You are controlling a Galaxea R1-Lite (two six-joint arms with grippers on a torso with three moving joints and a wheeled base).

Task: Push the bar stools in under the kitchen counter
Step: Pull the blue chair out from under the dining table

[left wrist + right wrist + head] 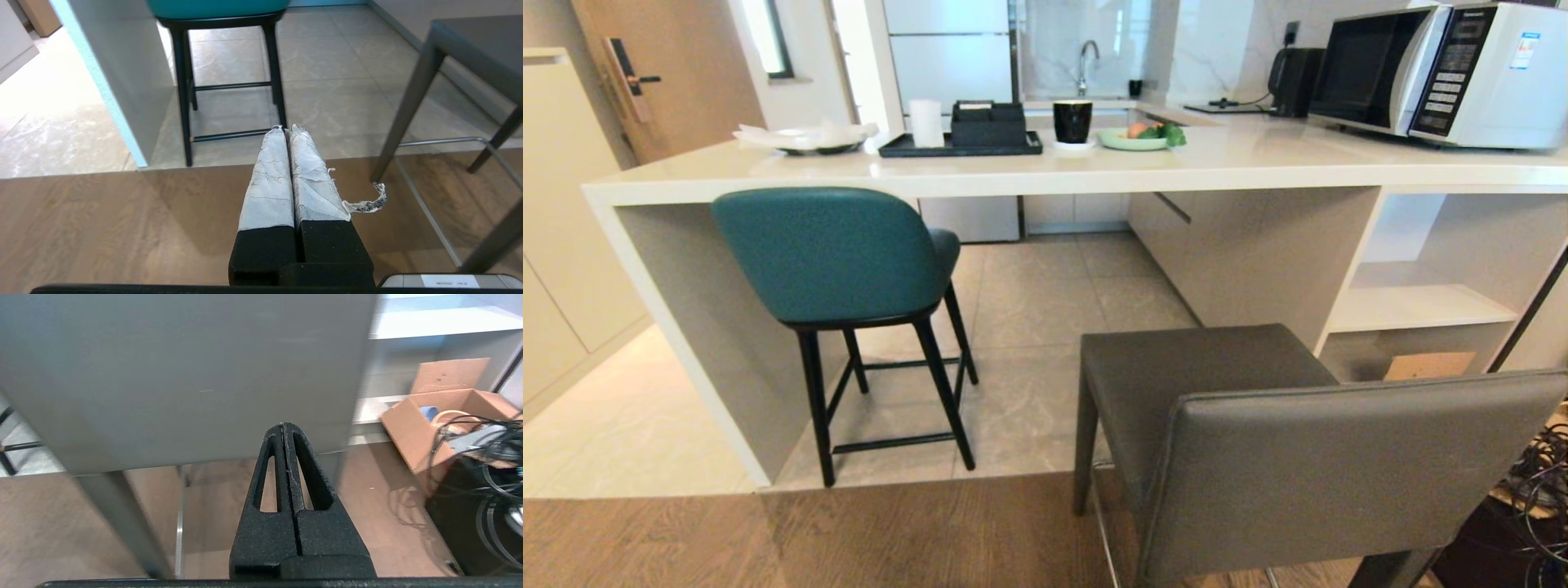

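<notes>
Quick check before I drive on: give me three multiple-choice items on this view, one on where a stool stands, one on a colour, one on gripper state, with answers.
1. Where is the teal stool?
A. partly under the kitchen counter
B. on the wood floor
C. beside the microwave

2. What colour are the legs of the teal stool?
A. white
B. black
C. grey

3. How is the left gripper?
A. open
B. shut on a stool leg
C. shut, holding nothing

Answers: 1 A, its seat lies beneath the slab, back outside. 2 B, thin black legs show in the head view. 3 C, its taped fingers meet in the air above the floor.
</notes>
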